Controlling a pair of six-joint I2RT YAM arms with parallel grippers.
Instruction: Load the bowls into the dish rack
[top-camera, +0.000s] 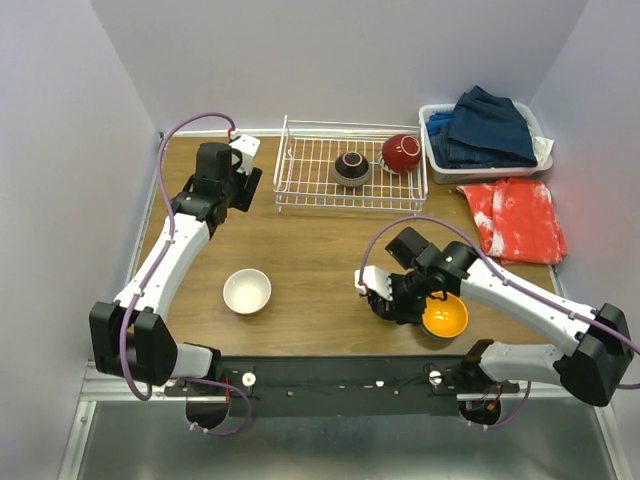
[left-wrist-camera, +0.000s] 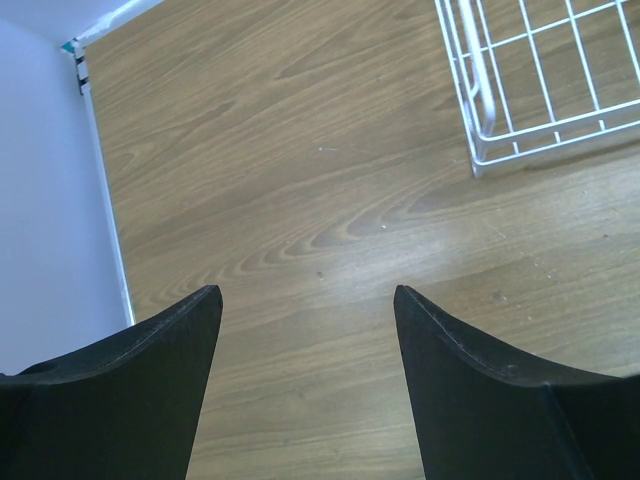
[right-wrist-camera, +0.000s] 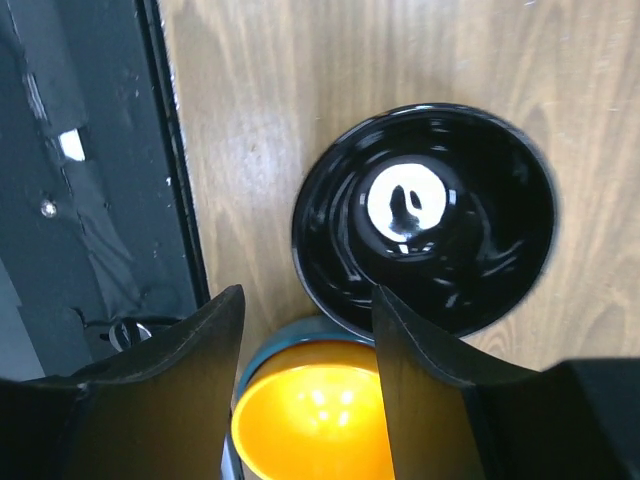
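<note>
Two bowls sit in the white wire dish rack (top-camera: 300, 172) — both pincers gape.
From above: a dark round bowl (top-camera: 352, 168) and a red bowl (top-camera: 401, 153) in the rack's middle and right end, with a white bowl (top-camera: 247, 291) and an orange-lined bowl (top-camera: 444, 315) well nearer than it. Left wrist: the left gripper (left-wrist-camera: 305, 292), fingers apart, just beside the rack's corner. Right wrist: the right gripper (right-wrist-camera: 307, 292), fingers spread and holding nothing, above a glossy black bowl (right-wrist-camera: 425, 215).

Table (top-camera: 310, 250) layout
Two bowls (top-camera: 351, 168) (top-camera: 401, 154) sat in the dish rack's (top-camera: 300, 170) middle and right end, far edge; three bowls (top-camera: 247, 291) (top-camera: 445, 316) (right-wrist-camera: 440, 230) lay nearer the near edge.
</note>
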